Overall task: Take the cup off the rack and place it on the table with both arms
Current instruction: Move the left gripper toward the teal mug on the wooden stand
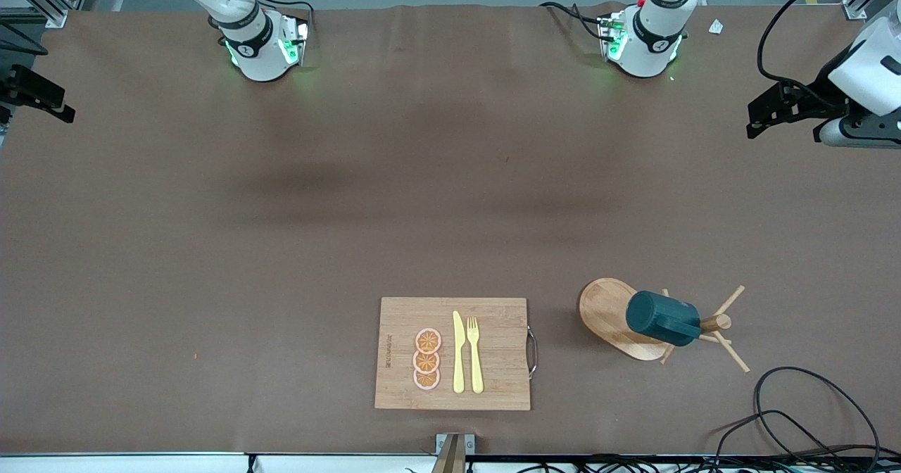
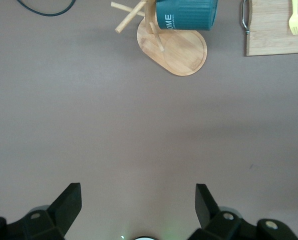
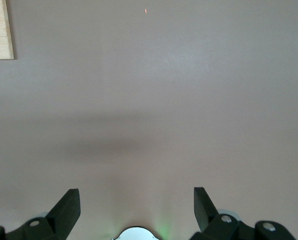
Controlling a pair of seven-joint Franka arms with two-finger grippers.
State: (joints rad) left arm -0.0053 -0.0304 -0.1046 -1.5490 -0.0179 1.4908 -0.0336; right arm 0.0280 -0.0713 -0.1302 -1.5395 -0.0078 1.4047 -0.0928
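Note:
A dark teal cup (image 1: 662,318) hangs tilted on a peg of the light wooden rack (image 1: 609,311), over its oval base. The rack stands on the brown table (image 1: 281,262), close to the front camera and toward the left arm's end. The left wrist view shows the cup (image 2: 186,14) and rack (image 2: 181,50) well ahead of my left gripper (image 2: 137,200), which is open and empty. That left gripper (image 1: 781,114) hangs over the left arm's end of the table. My right gripper (image 1: 42,96) hangs over the right arm's end, open (image 3: 136,202) above bare table.
A bamboo cutting board (image 1: 401,318) with a metal handle lies beside the rack. It carries three orange slices (image 1: 427,359), a yellow knife (image 1: 458,353) and a fork (image 1: 475,353). Black cables (image 1: 809,417) loop at the table's corner by the rack.

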